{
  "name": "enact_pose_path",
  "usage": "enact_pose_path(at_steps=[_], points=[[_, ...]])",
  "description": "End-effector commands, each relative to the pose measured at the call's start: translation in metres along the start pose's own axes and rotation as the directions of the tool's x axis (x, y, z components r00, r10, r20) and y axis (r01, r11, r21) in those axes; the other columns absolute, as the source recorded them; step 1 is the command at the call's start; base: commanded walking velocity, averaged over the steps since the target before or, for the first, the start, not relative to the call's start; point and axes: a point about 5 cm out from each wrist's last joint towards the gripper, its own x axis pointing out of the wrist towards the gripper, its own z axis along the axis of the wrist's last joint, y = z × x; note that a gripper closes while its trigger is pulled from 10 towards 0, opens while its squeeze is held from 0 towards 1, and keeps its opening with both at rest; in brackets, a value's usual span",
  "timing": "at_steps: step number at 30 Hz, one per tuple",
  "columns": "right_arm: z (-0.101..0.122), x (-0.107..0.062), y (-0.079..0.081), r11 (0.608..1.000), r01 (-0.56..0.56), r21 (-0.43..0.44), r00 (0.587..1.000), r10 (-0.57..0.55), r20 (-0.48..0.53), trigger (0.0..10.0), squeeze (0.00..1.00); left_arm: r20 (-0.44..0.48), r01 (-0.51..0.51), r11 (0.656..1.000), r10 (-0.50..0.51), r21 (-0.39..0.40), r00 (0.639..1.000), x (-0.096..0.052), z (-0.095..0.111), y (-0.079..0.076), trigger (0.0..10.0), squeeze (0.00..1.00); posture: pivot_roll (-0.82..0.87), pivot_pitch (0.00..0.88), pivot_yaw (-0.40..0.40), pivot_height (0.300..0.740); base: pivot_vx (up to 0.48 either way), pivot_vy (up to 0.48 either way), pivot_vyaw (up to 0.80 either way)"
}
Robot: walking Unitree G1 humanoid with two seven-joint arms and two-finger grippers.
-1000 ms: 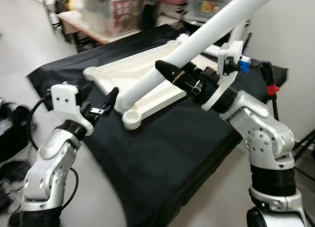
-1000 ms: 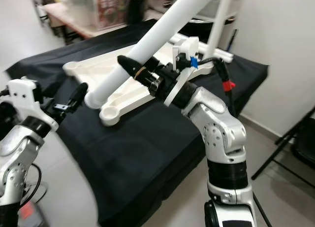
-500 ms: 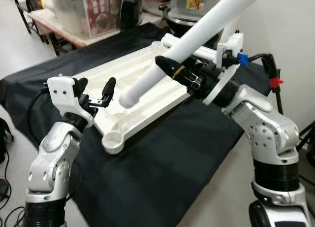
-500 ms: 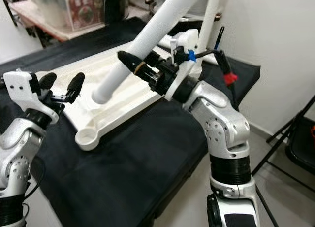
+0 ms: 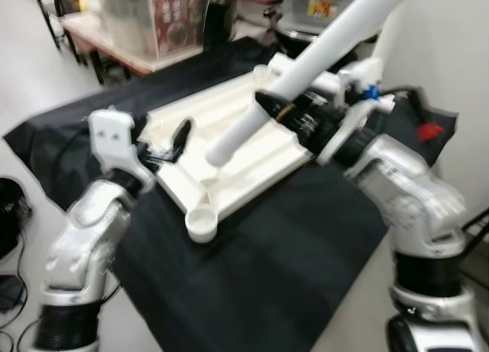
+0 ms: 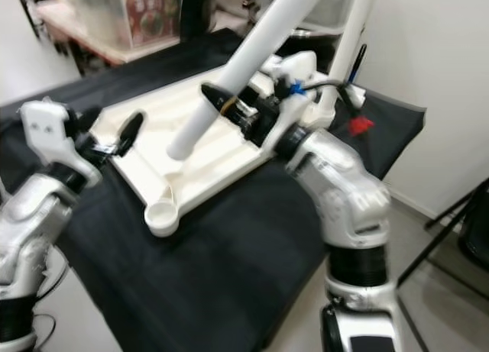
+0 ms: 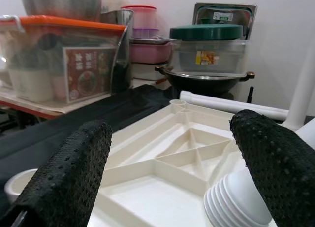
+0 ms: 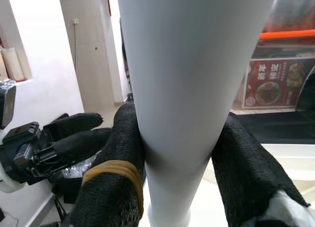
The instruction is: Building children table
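A white upside-down tabletop (image 5: 229, 138) with ribbed underside lies on a black-covered table (image 5: 290, 253); a round leg socket (image 5: 200, 224) sticks out at its near corner. My right gripper (image 5: 267, 108) is shut on a long white table leg (image 5: 321, 50), held tilted with its lower end (image 5: 218, 150) hovering over the tabletop. My left gripper (image 5: 172, 142) stands open at the tabletop's left edge, fingers (image 7: 64, 173) apart, with nothing between them. Another white leg (image 7: 231, 105) lies along the far edge, and one stands upright at the far corner (image 6: 355, 39).
Behind the black table stands a side table (image 5: 114, 43) with plastic storage boxes (image 7: 59, 54), a dark pot (image 7: 206, 81) and a green-lidded container (image 7: 209, 40). A white wall (image 6: 443, 77) is at the right, with a folding stand's legs (image 6: 458, 222) on the floor.
The camera has shifted, so the whole scene moved. The leg's lower end now sits lower and nearer the tabletop's middle. My left gripper stays open by the left edge.
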Motion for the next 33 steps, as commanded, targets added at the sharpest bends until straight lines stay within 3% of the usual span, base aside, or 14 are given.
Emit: enact_pose_path(at_steps=[1, 8, 14, 16, 19, 25, 33], points=[[0.001, -0.003, -0.006, 0.999, 0.034, -0.004, 0.999, -0.034, 0.002, 10.0, 0.00, -0.014, 0.030, 1.000, -0.030, 0.006, 0.999, 0.002, -0.003, -0.005, 10.0, 0.00, -0.02, 0.077, -0.015, 0.740, 0.000, 0.480, 0.00], [0.002, -0.002, -0.012, 0.997, 0.076, 0.010, 0.997, -0.075, -0.010, 10.0, 0.00, -0.022, 0.123, 0.992, -0.123, -0.016, 0.992, 0.008, -0.004, -0.022, 10.0, 0.00, -0.03, 0.076, -0.012, 0.740, 0.000, 0.453, -0.34], [0.005, -0.002, -0.017, 0.996, 0.094, 0.010, 0.995, -0.093, -0.024, 10.0, 0.00, -0.028, 0.211, 0.977, -0.211, 0.020, 0.977, 0.007, -0.004, -0.034, 10.0, 0.00, -0.03, 0.076, -0.012, 0.740, 0.000, 0.000, -0.80], [0.012, 0.001, -0.020, 0.996, 0.086, -0.002, 0.996, -0.086, -0.038, 10.0, 0.00, -0.051, 0.307, 0.950, -0.305, 0.046, 0.951, 0.002, -0.005, -0.043, 10.0, 0.00, -0.03, 0.078, -0.016, 0.740, 0.000, 0.000, -0.80], [0.019, 0.005, -0.020, 0.998, 0.060, -0.017, 0.997, -0.061, -0.050, 10.0, 0.00, -0.081, 0.368, 0.927, -0.363, 0.067, 0.928, -0.002, -0.008, -0.047, 10.0, 0.00, -0.03, 0.080, -0.021, 0.740, 0.000, 0.000, -0.80], [0.022, 0.011, -0.020, 0.999, 0.026, -0.039, 0.995, -0.029, -0.090, 10.0, 0.00, -0.105, 0.380, 0.921, -0.370, 0.087, 0.923, -0.005, -0.012, -0.048, 10.0, 0.00, -0.02, 0.086, -0.029, 0.740, 0.000, 0.000, -0.80], [0.020, 0.018, -0.021, 0.999, 0.008, 0.037, 0.987, -0.002, -0.160, 10.0, 0.00, -0.158, 0.382, 0.915, -0.362, 0.126, 0.919, -0.009, -0.018, -0.045, 10.0, 0.00, -0.03, 0.094, -0.028, 0.740, 0.000, 0.000, -0.20]])
